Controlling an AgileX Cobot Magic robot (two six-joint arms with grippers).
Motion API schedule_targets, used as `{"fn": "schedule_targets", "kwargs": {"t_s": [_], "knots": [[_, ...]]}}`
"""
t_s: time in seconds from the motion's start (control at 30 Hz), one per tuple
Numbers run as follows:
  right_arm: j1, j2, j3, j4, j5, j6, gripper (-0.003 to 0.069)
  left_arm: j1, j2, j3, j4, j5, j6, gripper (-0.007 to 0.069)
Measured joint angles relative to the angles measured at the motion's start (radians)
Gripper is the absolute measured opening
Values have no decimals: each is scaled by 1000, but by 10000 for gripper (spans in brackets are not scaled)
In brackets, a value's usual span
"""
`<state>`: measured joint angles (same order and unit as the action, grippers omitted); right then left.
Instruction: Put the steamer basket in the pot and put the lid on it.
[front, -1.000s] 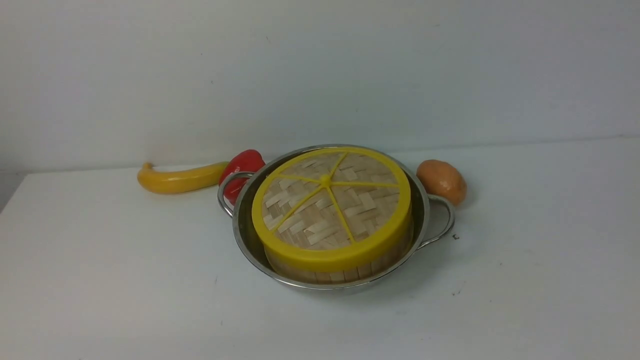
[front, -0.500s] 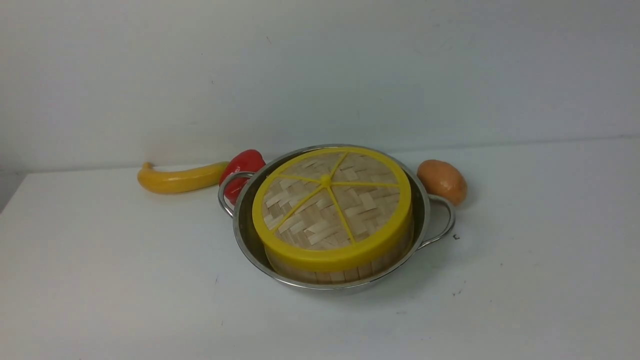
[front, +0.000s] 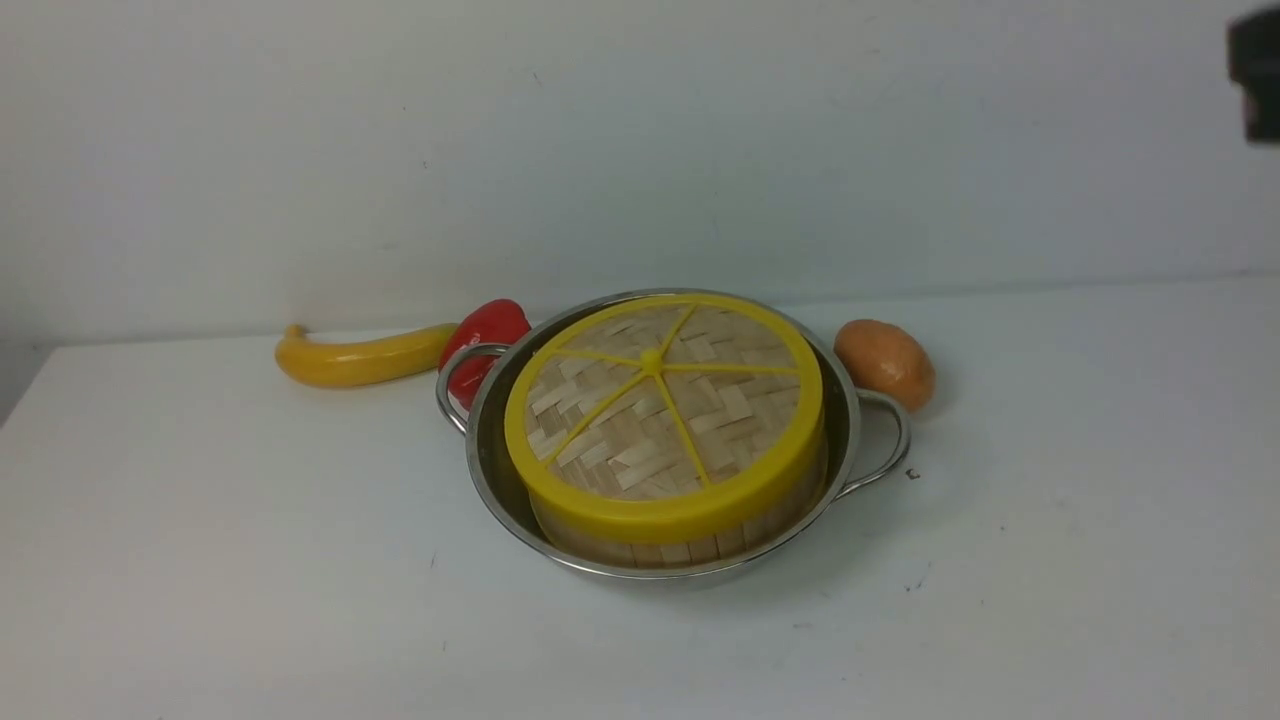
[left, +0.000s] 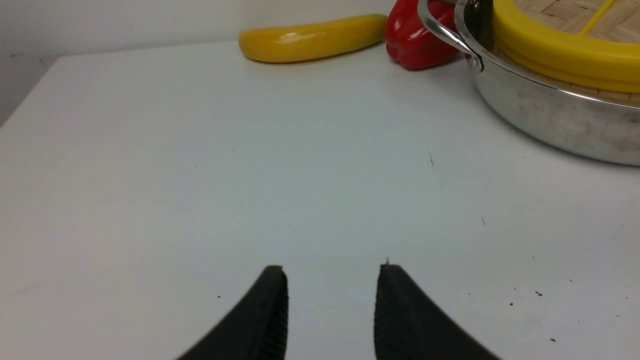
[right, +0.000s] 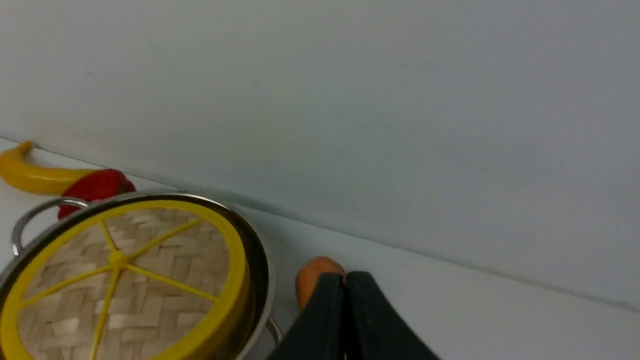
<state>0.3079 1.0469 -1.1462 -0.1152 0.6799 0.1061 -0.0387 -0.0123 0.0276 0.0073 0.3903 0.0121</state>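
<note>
Left of centre in the front view, a yellow banana (front: 360, 358) lies on the white table (front: 200, 550), just beside a red pepper (front: 487, 328). At centre, the pot (front: 492, 470) holds the steamer basket (front: 690, 550), with the lid (front: 665, 420) seated on top. An orange-brown potato (front: 884, 362) sits just right of the pot. The left gripper (left: 332, 272) stands parted and empty over the table; the right gripper (right: 345, 287) is pressed closed, holding nothing.

Near tabletop (front: 250, 600): open, wide passage
Left of pot (front: 486, 470): red pepper (front: 490, 325) just beside, banana (front: 355, 362) beyond
Right of pot: potato (front: 884, 362) just beside
Back: wall (front: 640, 150) close behind
</note>
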Motion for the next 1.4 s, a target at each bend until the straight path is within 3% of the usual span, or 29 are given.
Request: {"fn": "schedule_targets", "kwargs": {"t_s": [0.3, 0.67, 1.03, 1.4], "knots": [[-260, -383, 447, 35, -171, 29, -7, 0, 0, 0, 0, 0, 0, 239], [-396, -783, 760, 37, -238, 32, -8, 0, 0, 0, 0, 0, 0, 239], [-414, -1036, 980, 11, -230, 28, 3, 0, 0, 0, 0, 0, 0, 239], [-402, -1054, 990, 11, -146, 28, 10, 0, 0, 0, 0, 0, 0, 239]]}}
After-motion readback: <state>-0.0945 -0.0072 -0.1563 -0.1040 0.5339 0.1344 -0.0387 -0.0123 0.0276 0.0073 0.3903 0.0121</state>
